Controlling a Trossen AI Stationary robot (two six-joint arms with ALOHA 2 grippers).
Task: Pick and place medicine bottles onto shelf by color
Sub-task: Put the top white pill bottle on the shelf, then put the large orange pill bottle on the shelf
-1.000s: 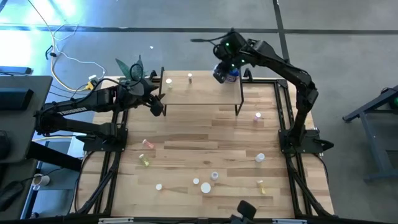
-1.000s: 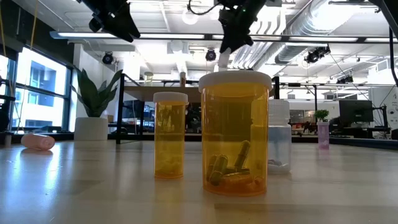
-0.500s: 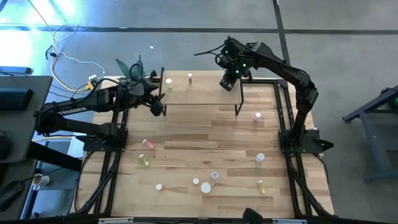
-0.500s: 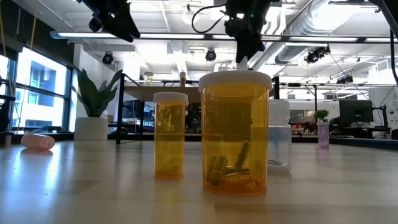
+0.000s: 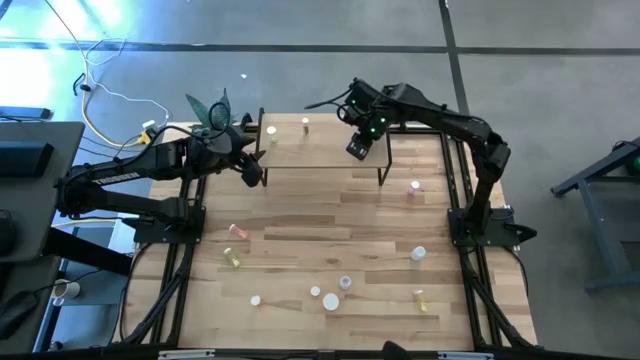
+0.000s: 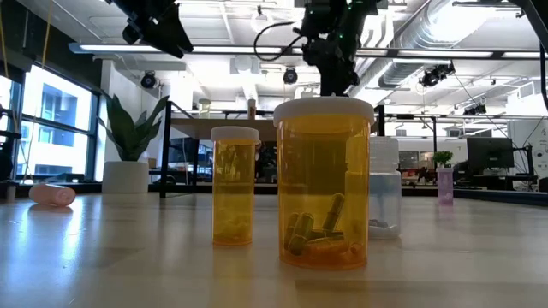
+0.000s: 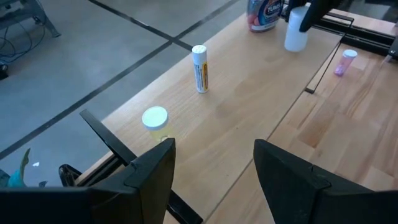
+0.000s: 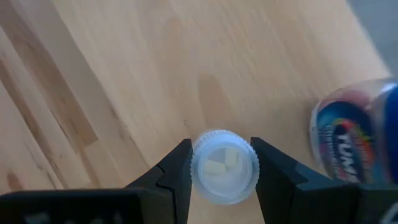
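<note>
The shelf (image 5: 320,148), a light board on dark legs, stands at the table's far side. On it are a yellow bottle with a white cap (image 7: 155,118), a thin white vial (image 7: 199,67) and a blue bottle (image 8: 357,140). My right gripper (image 8: 222,163) is over the shelf's right part, beside the blue bottle, shut on a small white bottle (image 7: 296,36). My left gripper (image 7: 212,163) hangs open off the shelf's left end (image 5: 255,170), holding nothing. More bottles stand scattered on the table's near half. My right gripper pinches the white bottle's upper part, at two opposite sides of its round top (image 8: 198,163), between its two fingers. The fingers come steeply from above. The bottle hangs upright below them (image 7: 296,41), close to the shelf's board; whether its base touches the board I cannot tell.
A potted green plant (image 5: 214,112) stands at the shelf's far left. On the table stand a pink bottle (image 5: 415,187), a white one (image 5: 418,254), pink and yellow ones at the left (image 5: 235,245), and several near the front edge (image 5: 330,298). The low view shows large orange bottles (image 6: 324,184).
My right gripper has sunk toward the shelf with the white bottle, drifted a little toward the table's near side, and tipped to point more steeply down. Its fingers have stayed shut on the bottle.
</note>
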